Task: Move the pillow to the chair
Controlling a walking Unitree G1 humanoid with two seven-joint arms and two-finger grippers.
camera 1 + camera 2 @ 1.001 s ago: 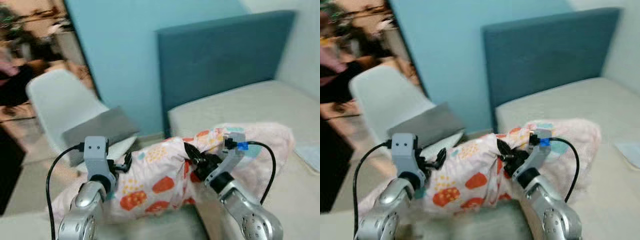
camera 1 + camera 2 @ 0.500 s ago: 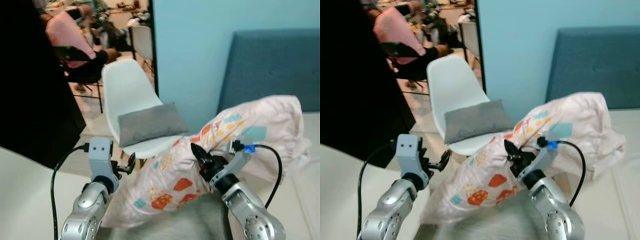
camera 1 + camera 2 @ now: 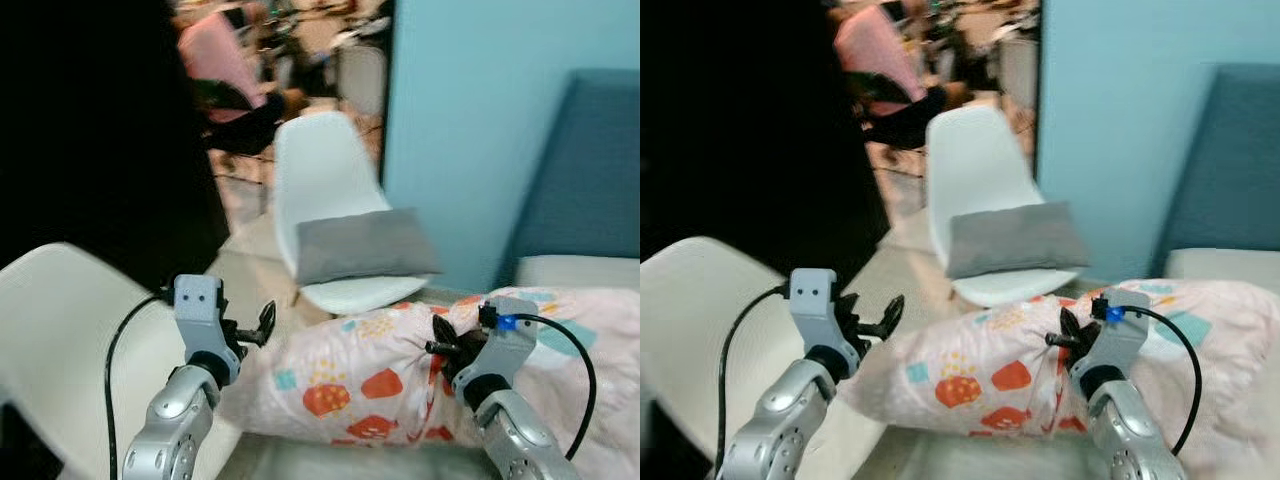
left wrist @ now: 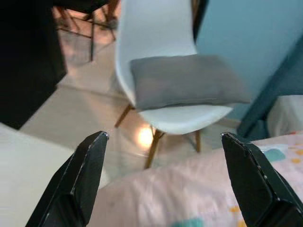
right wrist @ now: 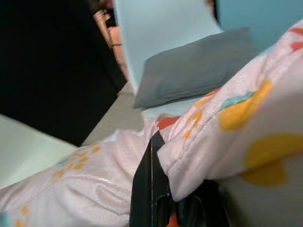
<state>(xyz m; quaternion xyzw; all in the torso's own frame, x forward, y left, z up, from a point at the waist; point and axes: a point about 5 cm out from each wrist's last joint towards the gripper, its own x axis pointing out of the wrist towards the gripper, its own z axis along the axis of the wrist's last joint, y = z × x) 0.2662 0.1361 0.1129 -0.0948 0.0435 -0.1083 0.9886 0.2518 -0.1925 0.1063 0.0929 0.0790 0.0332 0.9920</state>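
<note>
The pink pillow [image 3: 360, 385] with coloured shapes hangs across in front of me, roughly level. My right gripper [image 3: 440, 348] is shut on a bunched fold of its cover, and its black fingers [image 5: 150, 189] pinch that fabric in the right wrist view. My left gripper [image 3: 262, 324] stands open at the pillow's left end, fingers spread wide [image 4: 90, 175] above the fabric. Straight ahead beyond the pillow stands the white chair [image 3: 325, 175]. A grey cushion [image 3: 365, 246] lies on its seat.
A second white chair back [image 3: 60, 320] sits close at my lower left. A blue headboard [image 3: 600, 180] and light blue wall [image 3: 470, 120] are to the right. A dark panel [image 3: 90, 130] fills the left; a person in pink [image 3: 215, 60] sits far behind.
The camera has swung left, so the white chair now sits nearer the centre. The pillow has dropped from a raised tilt to about level, still in the right gripper.
</note>
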